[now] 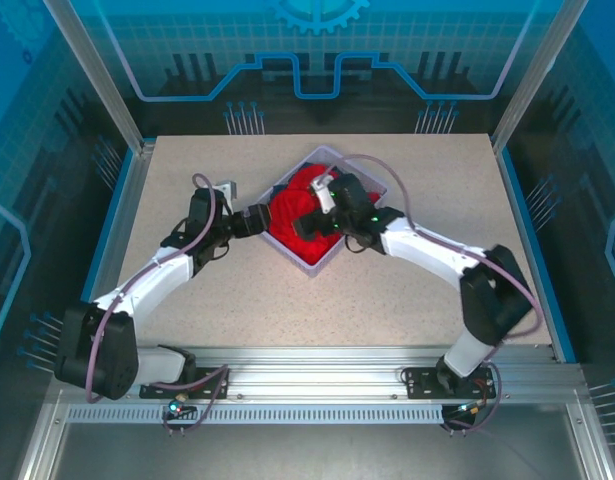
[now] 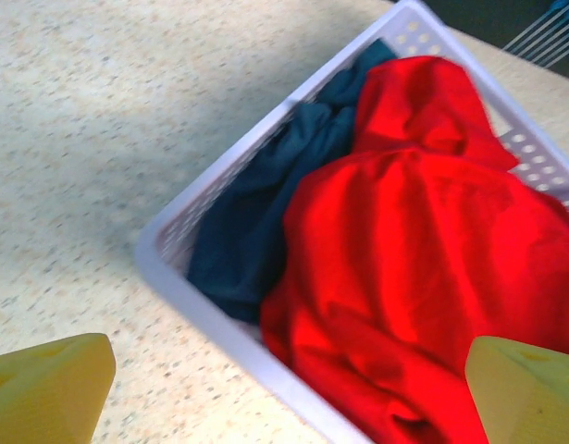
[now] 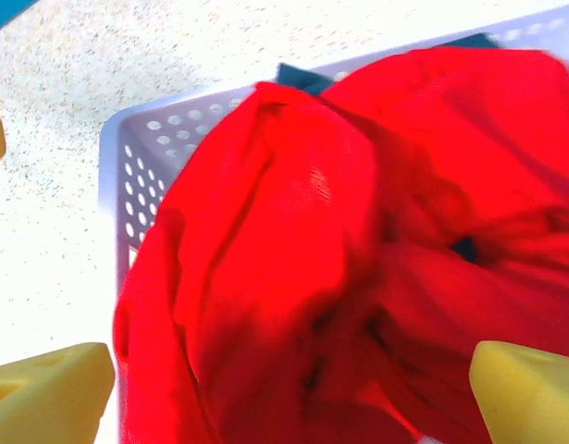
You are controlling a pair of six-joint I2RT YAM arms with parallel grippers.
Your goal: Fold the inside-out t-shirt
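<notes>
The inside-out t-shirt is a bright red bunch heaped in a pale perforated basket at mid-table. In the left wrist view the t-shirt fills the basket's right part, and my left gripper is open, its yellow fingertips spread either side of the basket's near rim. From above, the left gripper sits at the basket's left edge. My right gripper hangs over the shirt. It is open above the red cloth, and nothing lies between the fingers of the right gripper.
A dark navy garment lies in the basket beside and under the red shirt, and a strip of that navy cloth peeks out at the far wall. The speckled tabletop surrounds the basket. Blue enclosure walls ring the table.
</notes>
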